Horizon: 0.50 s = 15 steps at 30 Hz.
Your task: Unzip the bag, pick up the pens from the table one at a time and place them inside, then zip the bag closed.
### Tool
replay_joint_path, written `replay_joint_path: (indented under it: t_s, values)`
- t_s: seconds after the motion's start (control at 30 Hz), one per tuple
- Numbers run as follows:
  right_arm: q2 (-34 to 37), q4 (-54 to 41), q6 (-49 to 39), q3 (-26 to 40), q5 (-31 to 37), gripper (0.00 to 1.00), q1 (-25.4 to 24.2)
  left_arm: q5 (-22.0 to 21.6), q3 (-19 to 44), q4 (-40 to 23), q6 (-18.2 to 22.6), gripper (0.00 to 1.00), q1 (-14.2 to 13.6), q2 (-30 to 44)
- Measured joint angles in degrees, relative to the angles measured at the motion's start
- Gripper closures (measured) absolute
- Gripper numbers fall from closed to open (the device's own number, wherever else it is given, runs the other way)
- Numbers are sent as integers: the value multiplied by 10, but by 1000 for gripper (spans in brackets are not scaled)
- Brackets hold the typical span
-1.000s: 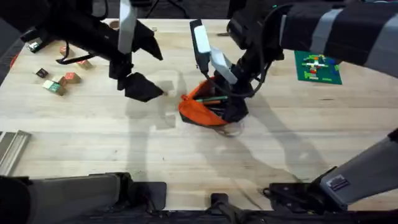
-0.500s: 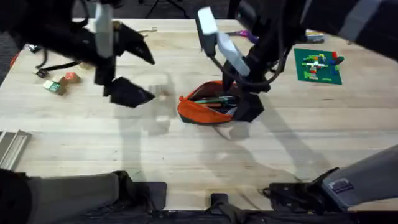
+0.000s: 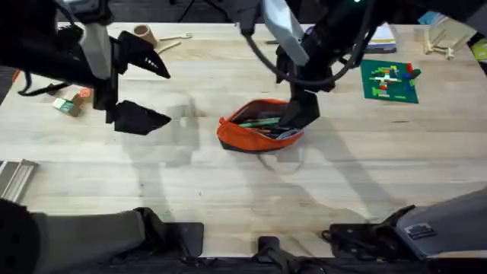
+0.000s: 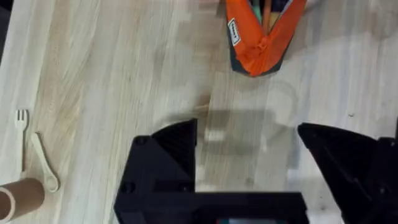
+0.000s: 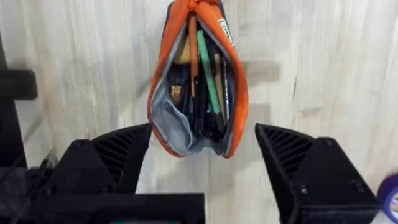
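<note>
The orange bag (image 3: 255,131) lies unzipped in the middle of the table (image 3: 228,190). In the right wrist view the bag (image 5: 166,118) gapes wide, with a light green pen (image 5: 208,71), an orange pen (image 5: 192,50) and other dark pens inside. My right gripper (image 3: 295,114) hovers open over the bag's right end, its fingers (image 5: 115,155) standing either side of that end with nothing held. Well to the left of the bag, my left gripper (image 3: 141,90) is open and empty. The left wrist view shows the bag's zipper end (image 4: 258,43) ahead of its open fingers (image 4: 165,162).
A green brick plate (image 3: 389,82) lies at the right rear. Wooden blocks (image 3: 68,103) sit at the far left, a cardboard tube (image 3: 143,34) with a wooden fork and spoon (image 4: 31,146) at the rear left. A metal rail (image 3: 11,183) sits at the left edge.
My left gripper has drawn away leftward from the bag. My right gripper has lifted off the bag toward its right end, and the bag has settled flat and open.
</note>
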Motion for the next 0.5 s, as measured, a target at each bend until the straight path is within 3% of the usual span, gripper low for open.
replay_joint_path:
  t_s: [0.5]
  values:
    - [0, 15, 80, 30, 39, 3, 94, -4, -120, 139, 13, 7, 0, 0]
